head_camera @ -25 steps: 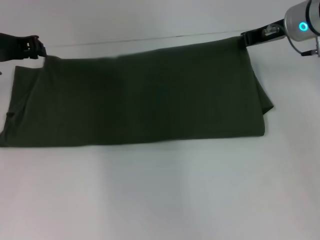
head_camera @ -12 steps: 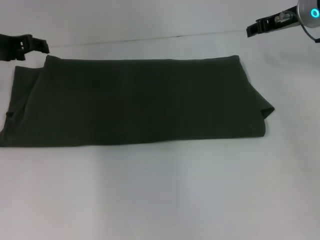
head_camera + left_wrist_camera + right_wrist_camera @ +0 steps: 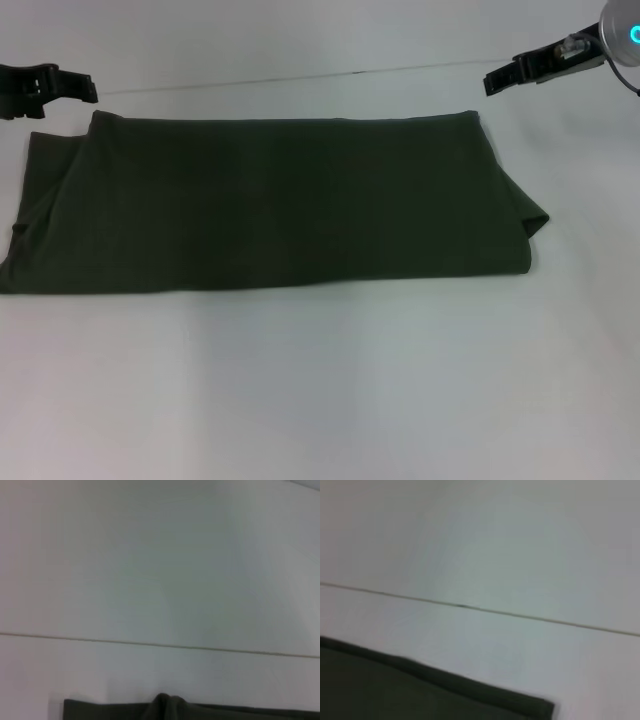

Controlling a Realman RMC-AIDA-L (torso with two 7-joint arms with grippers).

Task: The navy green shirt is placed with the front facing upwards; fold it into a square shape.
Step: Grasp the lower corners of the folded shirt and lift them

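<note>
The navy green shirt [image 3: 270, 200] lies flat on the white table as a long folded band, plain side up, with no lettering showing. A small flap pokes out at its right end [image 3: 535, 220]. My left gripper [image 3: 85, 90] hovers just beyond the shirt's far left corner, open and holding nothing. My right gripper [image 3: 495, 80] hovers off the far right corner, also open and empty. The left wrist view catches the shirt's far edge [image 3: 200, 712], and the right wrist view its far right corner [image 3: 395, 690].
The white table [image 3: 320, 400] spreads wide in front of the shirt. A thin seam line [image 3: 300, 77] runs across the surface behind the shirt's far edge.
Both grippers let go of the shirt's far corners. The far edge dropped and now lies flat and straight.
</note>
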